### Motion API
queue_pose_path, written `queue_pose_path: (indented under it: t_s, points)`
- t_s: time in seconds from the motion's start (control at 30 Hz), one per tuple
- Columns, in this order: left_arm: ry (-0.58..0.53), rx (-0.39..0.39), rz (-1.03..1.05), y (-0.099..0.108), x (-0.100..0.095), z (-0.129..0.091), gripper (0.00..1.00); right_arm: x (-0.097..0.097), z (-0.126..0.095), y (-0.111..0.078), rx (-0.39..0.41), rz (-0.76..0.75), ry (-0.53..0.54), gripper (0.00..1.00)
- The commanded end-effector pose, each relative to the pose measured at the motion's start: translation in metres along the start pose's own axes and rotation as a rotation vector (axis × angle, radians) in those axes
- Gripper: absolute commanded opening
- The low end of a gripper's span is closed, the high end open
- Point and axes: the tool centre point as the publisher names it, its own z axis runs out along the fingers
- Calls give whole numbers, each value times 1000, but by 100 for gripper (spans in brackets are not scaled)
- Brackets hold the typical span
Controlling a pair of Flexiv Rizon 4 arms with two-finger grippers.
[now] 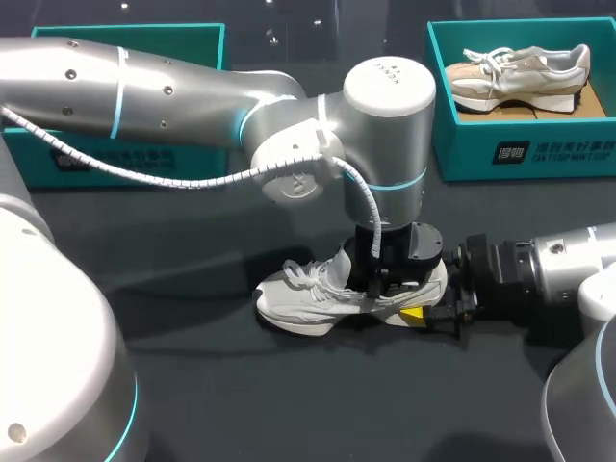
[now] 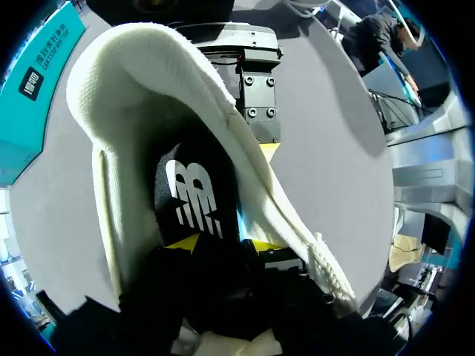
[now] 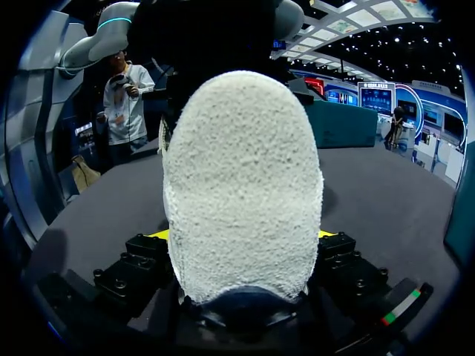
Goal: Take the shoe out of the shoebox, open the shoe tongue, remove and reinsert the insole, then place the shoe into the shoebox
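Low in the middle of the head view, the white mesh sneaker (image 1: 308, 294) stands on its sole on the dark grey table (image 1: 192, 385), toe toward the frame's left and heel toward the right, well clear of both boxes. My right gripper (image 3: 242, 236) comes in from the right with its yellow tips pressed against the two sides of the padded heel, so it is clamped on the shoe and acts as my anchor. My left gripper (image 2: 223, 243) drops from above into the collar, right over the middle of the black foam insole (image 2: 194, 194); I cannot tell whether it pinches the insole or merely sits against it. I judge the step in hand to be the insole work, with the boxing not yet done. To do it well I would hold the heel firm and low so the sole does not lift off the table, take only the insole's back edge rather than the lining, and draw it up and rearward along the shoe's length, slowly, watching that the collar does not fold inward. The teal cardboard shoebox (image 1: 58, 159) at upper left looks like the likely destination; the second teal box (image 1: 525, 154) at upper right already holds a beige sneaker (image 1: 520, 77).
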Motion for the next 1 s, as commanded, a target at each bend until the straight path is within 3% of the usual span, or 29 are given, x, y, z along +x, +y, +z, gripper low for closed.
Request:
queue_pose_path:
  t_s: [0.03, 0.17, 0.3, 0.5, 1.0]
  points:
    - [-28, -18, -11, -8, -3, 16, 35, 0, 1, 2, 4, 2, 0, 0]
    - [-72, -39, -45, -2, -13, 22, 21, 0, 1, 2, 4, 2, 0, 0]
    - [-88, -41, -78, 7, -24, 19, 0, 0, 1, 2, 4, 2, 0, 0]
    - [-75, -5, -116, 19, -31, 8, 0, 0, 1, 2, 4, 2, 0, 0]
    - [51, 248, -122, 29, -12, -42, 0, 0, 1, 2, 4, 2, 0, 0]
